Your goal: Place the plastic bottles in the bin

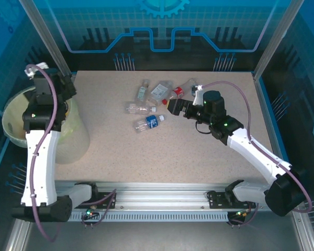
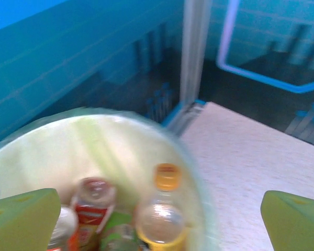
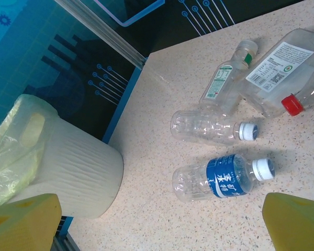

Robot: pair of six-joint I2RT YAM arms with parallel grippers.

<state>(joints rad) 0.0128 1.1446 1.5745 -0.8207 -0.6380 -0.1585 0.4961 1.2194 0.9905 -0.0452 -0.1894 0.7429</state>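
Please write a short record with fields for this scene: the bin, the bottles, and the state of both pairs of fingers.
bin: left side of the table, bag-lined
in bin: orange-capped bottle, red-labelled bottle, others
on table: at least five bottles lying down, including a blue-labelled bottle
left fingers: open, empty, above the bin
right fingers: open, empty, above the table near the blue-labelled bottle

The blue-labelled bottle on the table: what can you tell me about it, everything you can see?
The blue-labelled bottle is small, clear plastic and looks empty, with a white screw cap and white writing on its blue wrap. It lies on its side on the speckled table, at the near side of the scattered group. Only the table touches it; an unlabelled clear bottle lies just beyond, apart.
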